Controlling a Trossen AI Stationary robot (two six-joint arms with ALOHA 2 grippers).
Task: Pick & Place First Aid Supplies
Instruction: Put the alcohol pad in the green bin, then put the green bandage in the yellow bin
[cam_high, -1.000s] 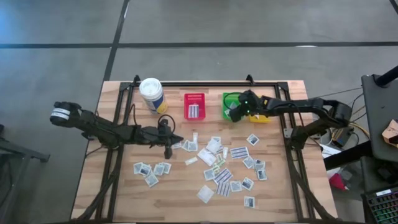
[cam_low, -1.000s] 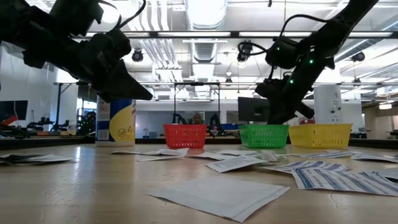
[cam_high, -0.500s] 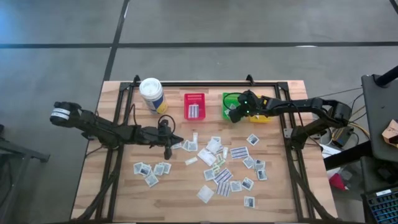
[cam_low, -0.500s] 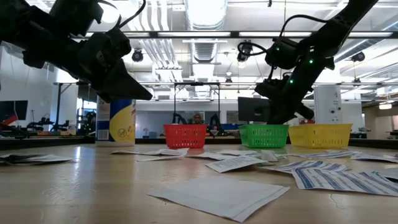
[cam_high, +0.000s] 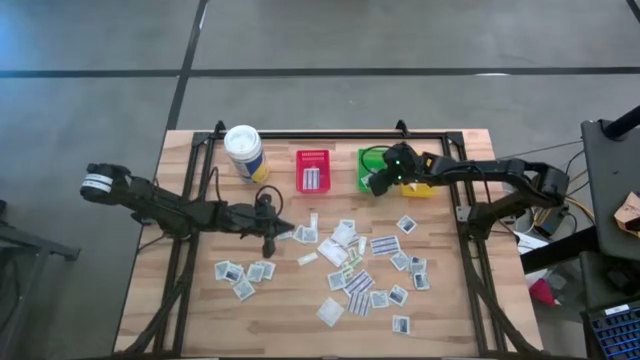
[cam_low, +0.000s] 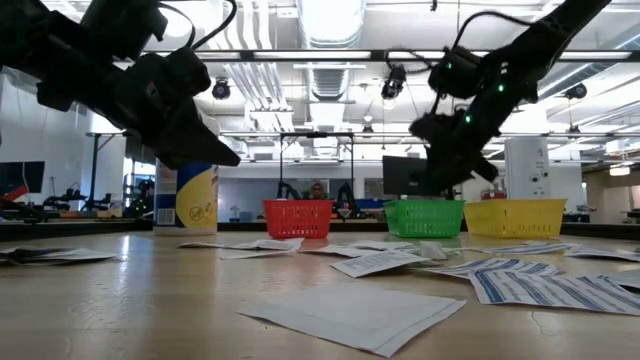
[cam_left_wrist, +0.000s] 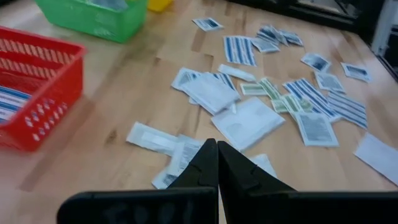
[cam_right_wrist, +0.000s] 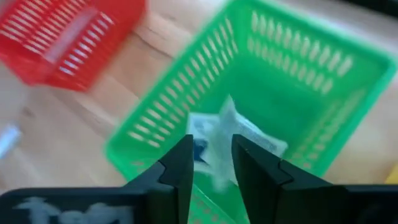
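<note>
Many small white first aid packets (cam_high: 350, 270) lie flat and scattered on the wooden table's middle and right. My left gripper (cam_high: 274, 236) is shut and holds nothing; it hovers above the packets at the left end of the spread (cam_left_wrist: 214, 144). My right gripper (cam_high: 373, 183) stands open above the green bin (cam_high: 370, 165), pointing down into it. Between its fingers one blurred white packet (cam_right_wrist: 214, 140) shows over the bin's inside (cam_right_wrist: 298, 81). The red bin (cam_high: 313, 171) has packets lying in it. My right gripper (cam_right_wrist: 211, 149) has the white packet showing in the gap between its two fingers, over the green bin's floor. The picture is blurred there, and I cannot tell whether either finger touches the packet.
The red bin (cam_low: 297, 217), the green bin (cam_low: 424, 217) and a yellow bin (cam_low: 515, 216) stand in a row at the table's far side. The yellow one lies partly under my right arm. A white canister with a yellow label (cam_high: 243, 150) stands far left.
My right gripper has risen a little over the green bin. My left arm has kept still.
</note>
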